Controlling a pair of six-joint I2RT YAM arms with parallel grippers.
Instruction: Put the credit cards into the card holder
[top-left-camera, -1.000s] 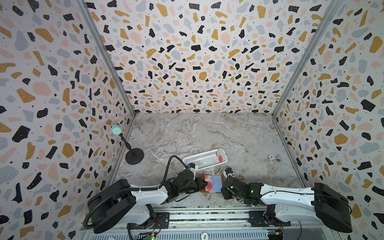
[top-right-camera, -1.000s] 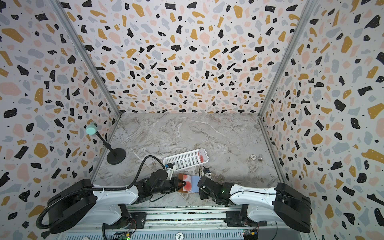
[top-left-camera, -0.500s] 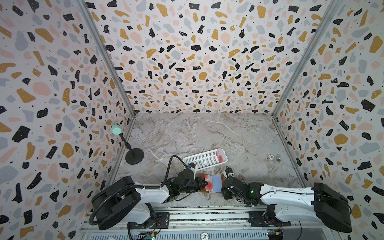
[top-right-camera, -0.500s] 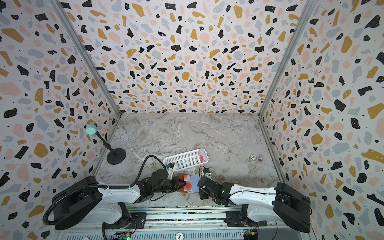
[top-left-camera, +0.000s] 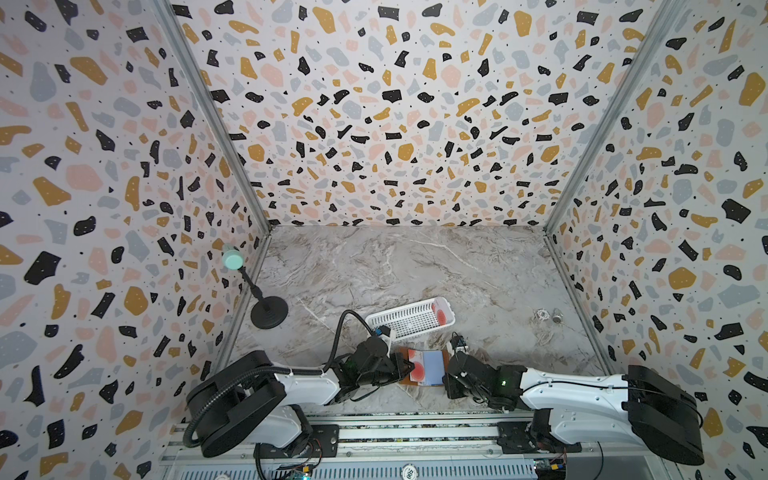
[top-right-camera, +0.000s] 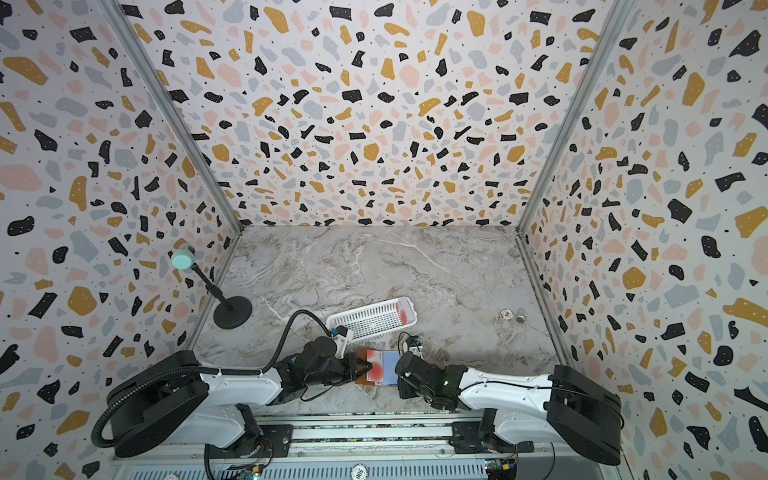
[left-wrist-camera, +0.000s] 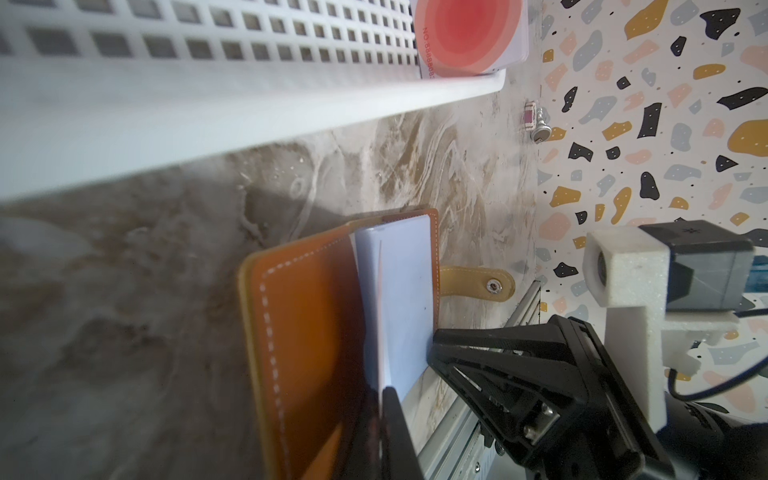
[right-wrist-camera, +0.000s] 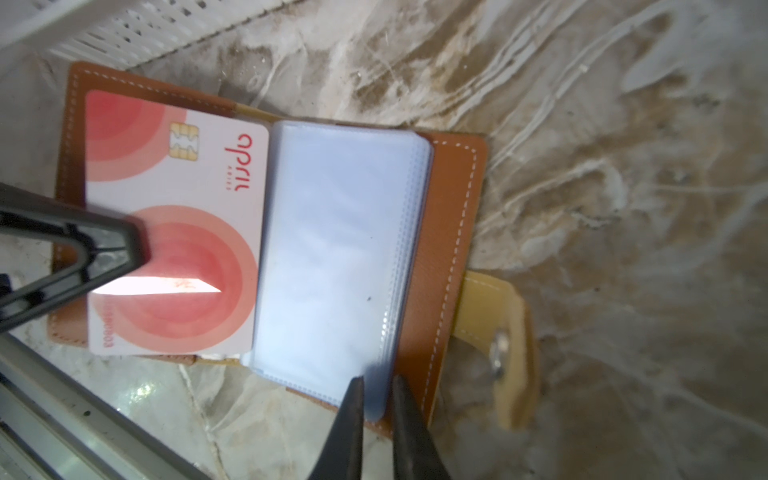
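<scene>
Credit card (right-wrist-camera: 174, 166) reads "april"; left gripper (right-wrist-camera: 135, 249) pinches its left edge, fingers together. Right gripper (right-wrist-camera: 376, 415) nips the lower corner of the card holder (right-wrist-camera: 451, 232) sleeve (right-wrist-camera: 332, 249). Bare table (right-wrist-camera: 623, 208) to the right.

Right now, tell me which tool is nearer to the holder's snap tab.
Right. The right tool pinches the plastic sleeves beside the snap tab; the left tool sits across the card holder, over the credit card.

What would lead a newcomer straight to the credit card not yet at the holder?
On the marble table, find the white slotted basket near the front. The credit card sits at its right end in both top views. Its twin lies on the open card holder; only this one is in the basket.
</scene>
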